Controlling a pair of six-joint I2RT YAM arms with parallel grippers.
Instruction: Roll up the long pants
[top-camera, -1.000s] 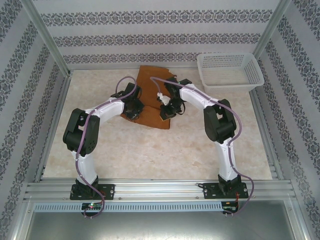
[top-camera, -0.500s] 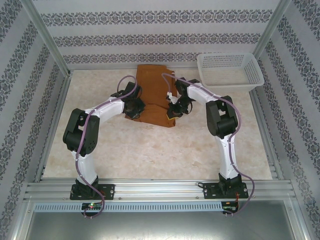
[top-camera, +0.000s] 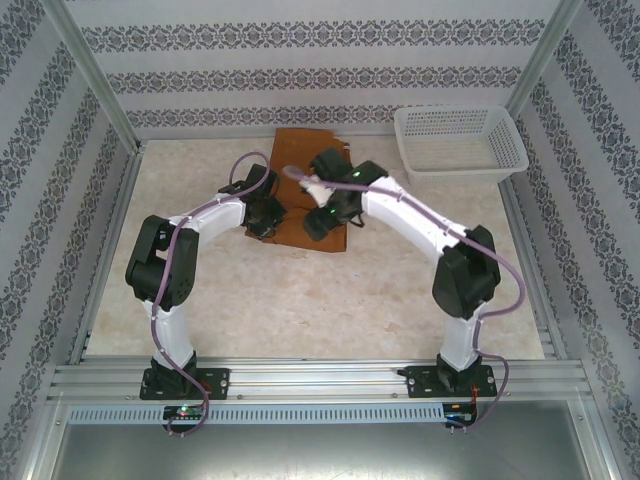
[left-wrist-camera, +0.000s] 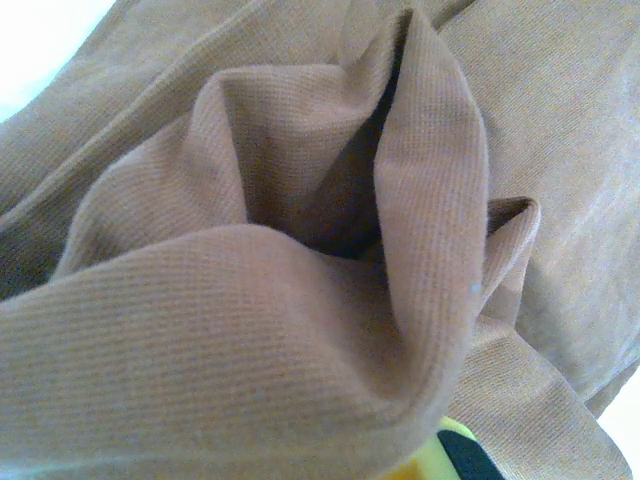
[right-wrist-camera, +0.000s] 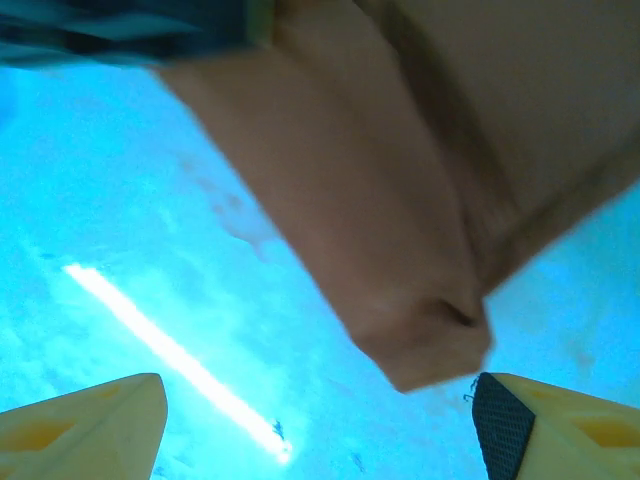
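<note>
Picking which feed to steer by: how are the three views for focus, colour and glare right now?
Top external: sharp and evenly lit, no glare on the table. Left wrist: pressed close to the pants, weave crisp, upper-left corner blown out white. Right wrist: heavy blue cast over the table, pants smeared by blur, one bright glare streak.

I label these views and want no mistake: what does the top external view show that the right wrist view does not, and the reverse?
Top external: the white basket at the far right of the table. Right wrist: the right gripper open, its yellow fingers wide apart, a cloth corner close by, not gripped. Shared: the pants, the table and the left gripper.
</note>
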